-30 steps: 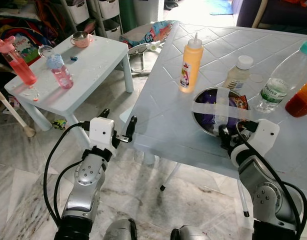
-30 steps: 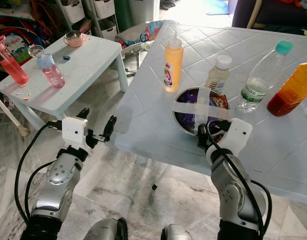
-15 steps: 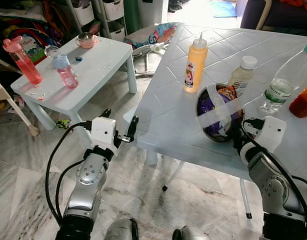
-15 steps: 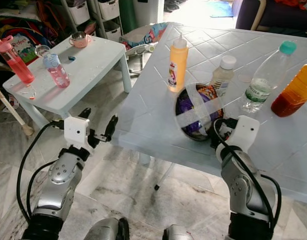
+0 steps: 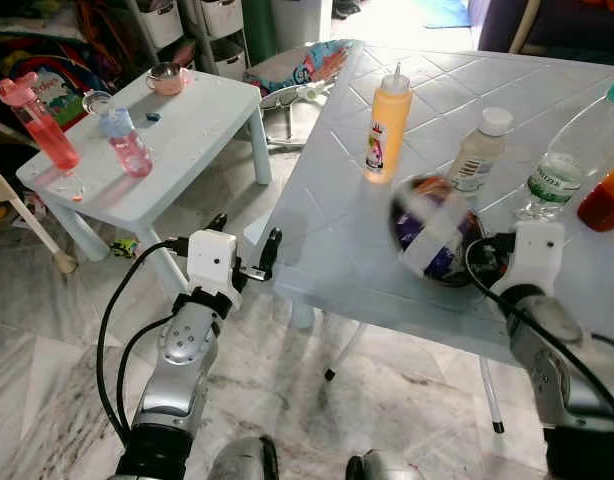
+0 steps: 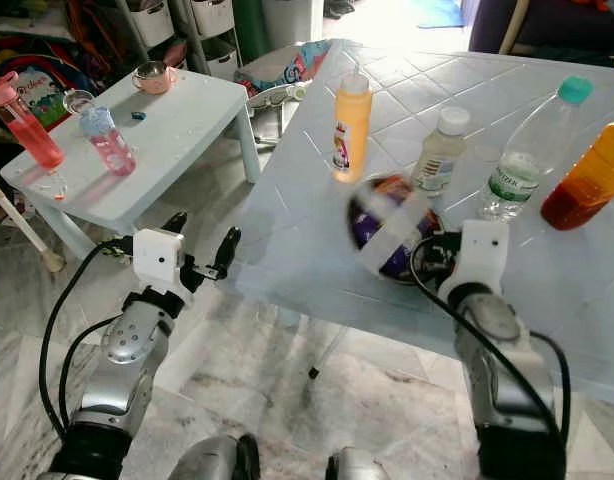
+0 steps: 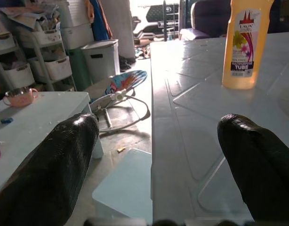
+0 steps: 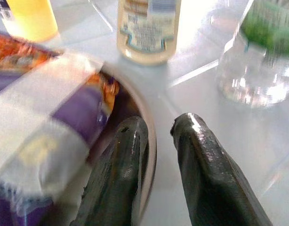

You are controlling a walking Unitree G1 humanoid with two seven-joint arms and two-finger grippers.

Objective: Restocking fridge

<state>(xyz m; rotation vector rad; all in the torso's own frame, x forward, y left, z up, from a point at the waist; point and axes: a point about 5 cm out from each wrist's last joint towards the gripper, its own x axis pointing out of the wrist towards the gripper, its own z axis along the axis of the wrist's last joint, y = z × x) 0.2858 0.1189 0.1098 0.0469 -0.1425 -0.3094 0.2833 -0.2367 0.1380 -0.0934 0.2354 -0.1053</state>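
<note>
steel-rimmed bowl (image 5: 439, 243), taped over purple snack packs, is loose at its rim between the right hand's parted fingers and tilted off the worktop (image 5: 332, 235) just before the small white-capped bottle (image 5: 479, 150), presumably for carrying fridgeward, while the left hand (image 7: 154, 155) is held spread and empty at the worktop's near edge.

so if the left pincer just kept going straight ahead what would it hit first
Probably the yellow squeeze bottle, standing ahead beyond its right finger in the left wrist view. The left pincer sits at the edge of the white table, so a slightly lower line would meet that edge first.
</note>
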